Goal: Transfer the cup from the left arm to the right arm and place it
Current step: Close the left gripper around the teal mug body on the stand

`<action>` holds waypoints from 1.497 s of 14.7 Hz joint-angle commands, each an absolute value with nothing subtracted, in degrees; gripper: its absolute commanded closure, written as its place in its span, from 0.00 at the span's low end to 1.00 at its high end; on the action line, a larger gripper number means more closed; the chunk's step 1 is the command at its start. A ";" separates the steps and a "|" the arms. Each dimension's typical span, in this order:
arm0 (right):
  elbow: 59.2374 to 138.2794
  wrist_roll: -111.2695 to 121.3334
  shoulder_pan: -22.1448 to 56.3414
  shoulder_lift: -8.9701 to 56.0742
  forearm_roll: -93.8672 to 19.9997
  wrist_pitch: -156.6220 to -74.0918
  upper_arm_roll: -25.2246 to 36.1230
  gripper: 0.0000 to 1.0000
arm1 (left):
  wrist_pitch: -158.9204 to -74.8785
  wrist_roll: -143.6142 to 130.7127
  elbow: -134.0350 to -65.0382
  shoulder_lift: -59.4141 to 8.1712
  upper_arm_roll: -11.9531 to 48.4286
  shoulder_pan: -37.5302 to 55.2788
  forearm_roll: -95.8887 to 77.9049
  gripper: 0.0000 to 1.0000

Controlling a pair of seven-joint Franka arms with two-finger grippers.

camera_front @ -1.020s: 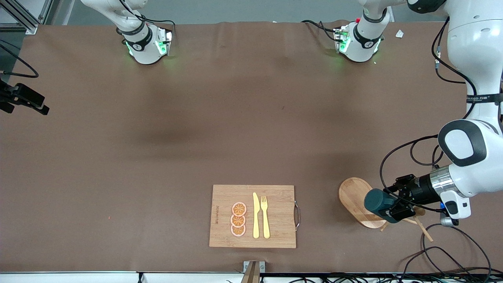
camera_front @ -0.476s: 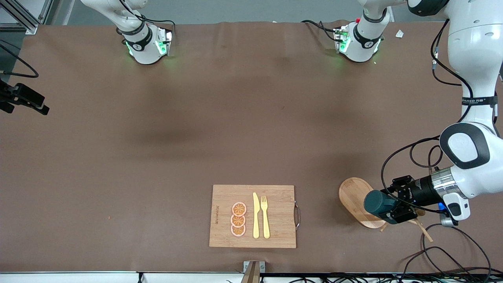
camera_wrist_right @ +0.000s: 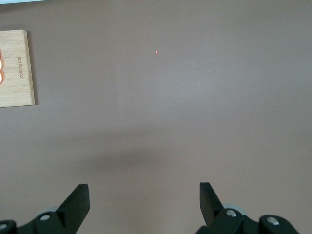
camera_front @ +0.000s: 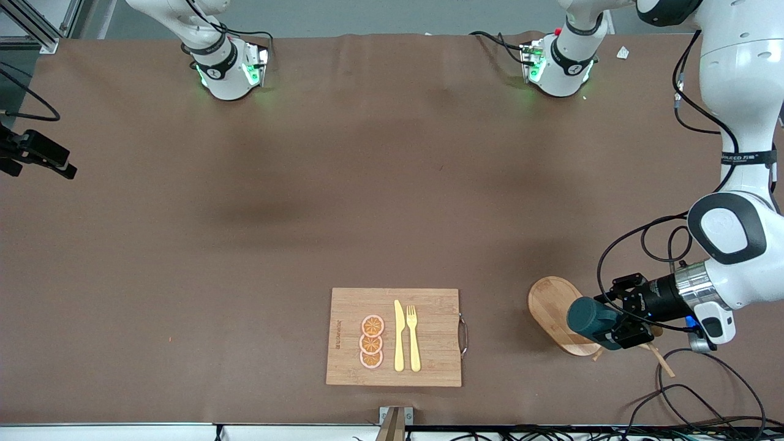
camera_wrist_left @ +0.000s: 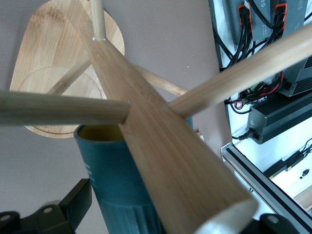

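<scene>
The dark teal cup (camera_front: 588, 317) lies on its side on a peg of a wooden mug rack (camera_front: 551, 305) at the left arm's end of the table, close to the front camera. My left gripper (camera_front: 607, 322) is open around it, reaching in from the table's end. In the left wrist view the cup (camera_wrist_left: 112, 170) shows its mustard inside, and a strip of table shows between it and the finger on the left. The rack's post (camera_wrist_left: 165, 146) partly hides the other finger. My right gripper (camera_wrist_right: 144, 195) hangs open over bare table, holding nothing.
A wooden cutting board (camera_front: 435, 306) with orange slices (camera_front: 372, 342), a yellow knife (camera_front: 399, 335) and a fork (camera_front: 413, 337) lies near the front edge. Cables (camera_front: 686, 392) trail beside the rack. A black gripper (camera_front: 37, 153) sits at the right arm's end.
The left arm's elbow and wrist have shifted slightly while its gripper stayed around the cup. The cup and rack have not moved. The right arm is still.
</scene>
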State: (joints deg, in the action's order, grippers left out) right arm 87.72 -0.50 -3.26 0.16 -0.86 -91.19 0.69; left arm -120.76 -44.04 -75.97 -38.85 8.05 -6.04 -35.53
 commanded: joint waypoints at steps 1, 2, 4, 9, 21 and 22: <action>88.42 0.26 -4.31 -0.88 -0.26 -90.97 -0.09 0.00 | -121.02 -44.56 -74.97 -40.17 8.09 -5.89 -36.30 0.09; 88.42 0.26 -4.39 -0.88 -0.26 -90.97 -0.09 0.00 | -120.94 -44.56 -74.97 -40.17 8.09 -5.89 -36.30 0.12; 88.42 0.35 -4.39 -0.88 -0.26 -90.97 -0.09 0.00 | -120.94 -44.56 -74.97 -40.17 8.09 -5.89 -36.30 0.17; 88.42 0.26 -4.31 -0.79 -0.26 -91.05 -0.09 0.00 | -120.94 -44.82 -74.97 -39.82 8.09 -5.80 -36.30 0.21; 88.42 0.26 -4.31 -0.79 -0.35 -91.05 -0.09 0.00 | -119.18 -45.70 -75.85 -35.95 8.52 -5.89 -35.60 0.21; 88.42 0.26 -4.31 -0.79 -0.35 -91.05 -0.09 0.00 | -118.66 -45.79 -75.94 -35.34 8.53 -5.89 -35.60 0.21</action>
